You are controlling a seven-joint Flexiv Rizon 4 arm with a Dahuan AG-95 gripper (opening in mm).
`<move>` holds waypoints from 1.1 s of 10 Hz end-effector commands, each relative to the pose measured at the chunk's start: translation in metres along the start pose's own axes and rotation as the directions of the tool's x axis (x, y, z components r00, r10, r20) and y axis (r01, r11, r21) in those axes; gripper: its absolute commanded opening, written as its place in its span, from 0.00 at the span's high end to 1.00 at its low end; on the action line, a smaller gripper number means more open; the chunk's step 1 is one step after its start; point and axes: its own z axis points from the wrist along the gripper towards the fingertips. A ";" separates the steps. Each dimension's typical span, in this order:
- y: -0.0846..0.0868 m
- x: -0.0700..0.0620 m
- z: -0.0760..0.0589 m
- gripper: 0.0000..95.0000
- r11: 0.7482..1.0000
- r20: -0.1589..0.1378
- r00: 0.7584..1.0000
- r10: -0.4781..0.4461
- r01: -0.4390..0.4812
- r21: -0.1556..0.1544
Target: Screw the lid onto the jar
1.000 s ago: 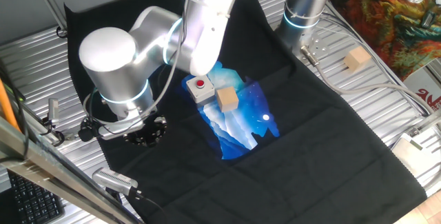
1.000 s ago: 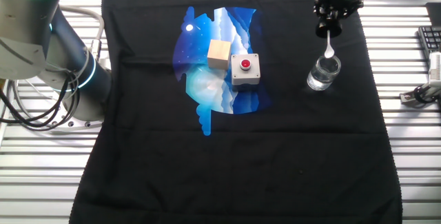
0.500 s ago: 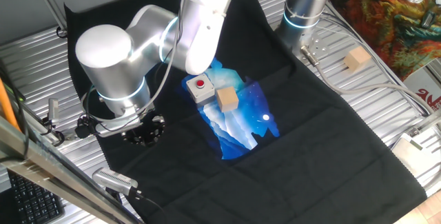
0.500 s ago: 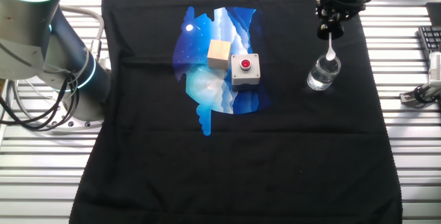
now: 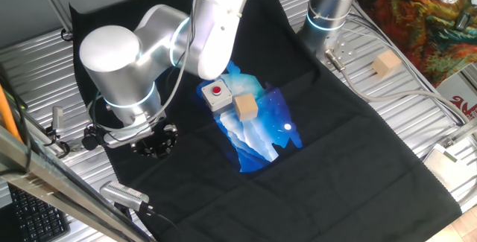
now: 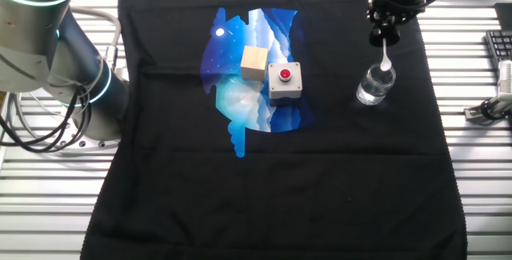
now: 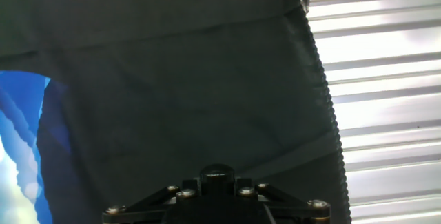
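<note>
Black lid (image 6: 383,30) sat gripped in the tool (image 6: 385,34), its white tip just above the glass jar (image 6: 375,86) (right of the red-button box (image 6: 284,81)). No writing could be read.

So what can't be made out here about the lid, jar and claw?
- One fixed view: the jar is hidden behind the arm's big joint.
- Other fixed view: the claw and lid over the jar are too small to show grip or thread contact.
- Hand view: only the claw's base shows; fingers, lid and jar are cut off by the bottom edge.
</note>
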 end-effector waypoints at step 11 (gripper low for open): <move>0.005 0.001 -0.004 1.00 1.000 0.002 1.000 -0.014 0.014 -0.004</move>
